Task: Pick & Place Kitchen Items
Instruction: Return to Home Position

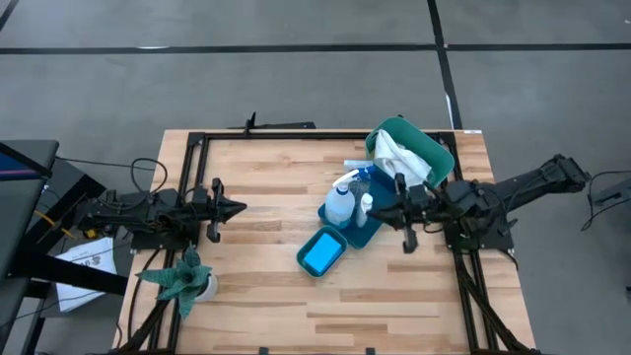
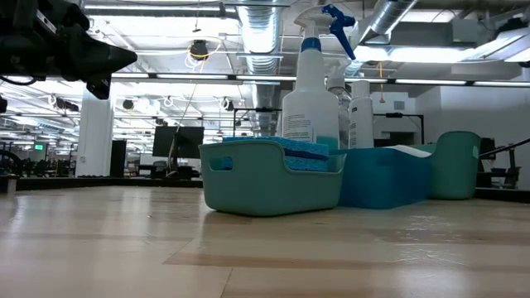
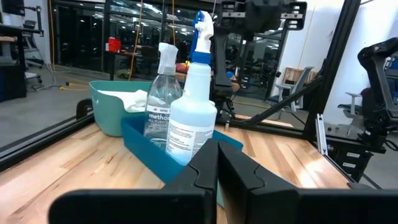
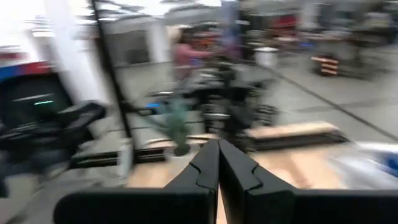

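Bare desk (image 1: 266,187) is lying open between the left claw (image 1: 240,208) and the bins, giving wide passage. The teal bin (image 1: 321,252), blue bin (image 1: 363,235) and green bin (image 1: 441,158) are crowding the right-centre, packed close. The spray bottle (image 1: 340,202) is standing tallest there, barring low passes. The right claw (image 1: 380,209) is moving higher than the bottles. The plant (image 1: 182,278) is occupying the desk's left edge.

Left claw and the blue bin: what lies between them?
Only bare table, shown in the high view; the left claw and blue bin stand apart.
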